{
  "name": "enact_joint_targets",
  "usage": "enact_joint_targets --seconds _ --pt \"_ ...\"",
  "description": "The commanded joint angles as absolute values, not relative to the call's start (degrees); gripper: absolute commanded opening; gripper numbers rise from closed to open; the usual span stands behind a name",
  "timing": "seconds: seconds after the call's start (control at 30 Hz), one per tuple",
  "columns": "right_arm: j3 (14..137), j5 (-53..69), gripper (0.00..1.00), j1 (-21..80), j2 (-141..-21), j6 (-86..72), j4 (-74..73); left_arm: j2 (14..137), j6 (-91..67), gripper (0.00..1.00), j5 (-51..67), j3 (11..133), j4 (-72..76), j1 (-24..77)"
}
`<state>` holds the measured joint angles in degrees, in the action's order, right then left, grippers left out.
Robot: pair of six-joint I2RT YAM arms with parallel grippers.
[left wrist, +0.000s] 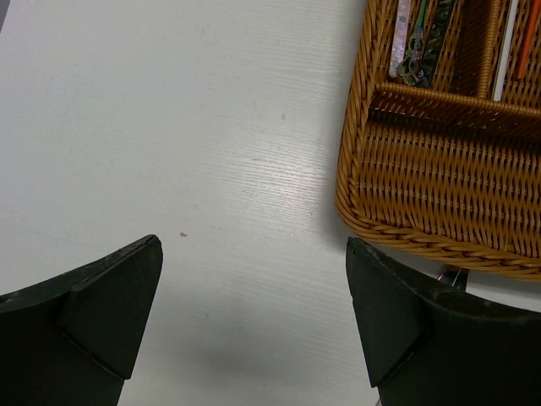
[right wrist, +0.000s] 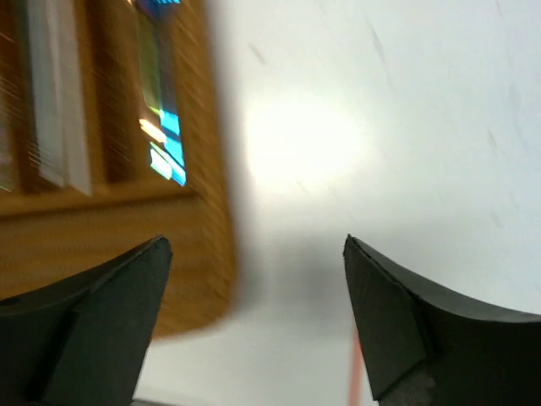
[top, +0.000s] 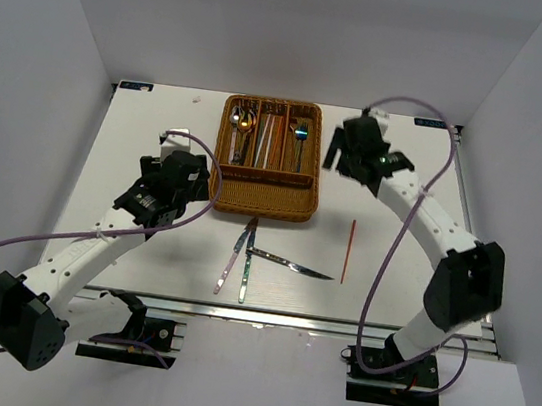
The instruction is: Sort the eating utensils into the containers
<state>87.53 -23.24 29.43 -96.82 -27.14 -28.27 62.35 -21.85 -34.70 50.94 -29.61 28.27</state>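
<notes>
Right end effector [right wrist: 254,245]: jaws wide apart with nothing between them, hanging over bare worktop [top: 397,241] just beside the tray's right wall. Its wrist view is motion-blurred.
Left end effector [left wrist: 254,245]: jaws wide apart and empty, above the worktop off the tray's near-left corner.
Tray [top: 262,197]: brown wicker, at the middle back of the worktop. It has three long slots with a crosswise slot at the near end.
Left slot: a gold-bowled and a silver-bowled spoon [top: 244,124].
Middle slot: white and red chopsticks [top: 267,142].
Right slot: a fork [top: 301,135] with a blue sheen.
Crosswise slot: only wicker shows.
Knives [top: 247,258]: three shiny ones loose on the worktop in front of the tray. Two lie close together pointing toward it, and a third [top: 290,263] angles off to the right.
Red chopstick [top: 347,252]: alone on the worktop, right of the knives and apart from the tray.
</notes>
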Motion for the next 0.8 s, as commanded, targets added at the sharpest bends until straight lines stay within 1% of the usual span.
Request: enact_joint_targets --seconds 0.0,0.1,0.17,0.2,0.23,0.37,0.53,0.6,0.67,0.7,0.73,0.77 --pt "73.2 -25.9 0.85 28.4 -93.1 -29.4 -30.3 61.0 -21.6 0.98 -34.9 51.1 -29.8 28.4" --pt "70.6 -26.7 0.79 27.9 -91.9 -29.4 -33.6 61.3 -21.6 0.98 -34.7 51.1 -29.9 28.5" --pt "68.4 -23.2 0.75 26.6 -91.8 -27.9 -32.7 61.3 -21.6 0.98 -34.7 51.1 -30.1 28.4" --pt "66.5 -21.5 0.69 25.8 -91.9 -27.7 -32.3 61.3 -21.6 0.98 -34.5 51.2 -30.0 28.4" --pt "65.2 -19.1 0.67 24.4 -92.2 -27.3 -30.8 61.3 -21.6 0.98 -34.5 51.2 -30.0 28.4" --pt "60.7 -15.9 0.57 21.7 -93.9 -26.7 -28.2 61.2 -21.6 0.98 -34.4 51.1 -30.1 28.5" --pt "58.4 -12.5 0.52 21.2 -97.3 -26.2 -25.3 61.1 -21.5 0.98 -33.8 51.2 -30.1 28.4" --pt "58.0 -11.3 0.47 21.0 -98.8 -26.1 -24.2 61.1 -21.5 0.98 -33.8 51.1 -30.1 28.4" --pt "57.2 -10.3 0.44 20.9 -100.9 -26.0 -23.2 61.1 -21.5 0.98 -33.8 51.1 -30.1 28.5" --pt "57.0 -9.8 0.37 20.7 -101.5 -25.9 -22.3 61.0 -21.5 0.98 -33.8 51.0 -30.0 28.4" --pt "56.8 -10.4 0.33 20.7 -102.7 -26.1 -22.3 61.1 -21.4 0.98 -33.7 51.0 -30.0 28.4" --pt "56.7 -11.0 0.27 20.7 -103.2 -26.2 -22.7 61.1 -21.4 0.98 -33.7 51.1 -30.0 28.4"
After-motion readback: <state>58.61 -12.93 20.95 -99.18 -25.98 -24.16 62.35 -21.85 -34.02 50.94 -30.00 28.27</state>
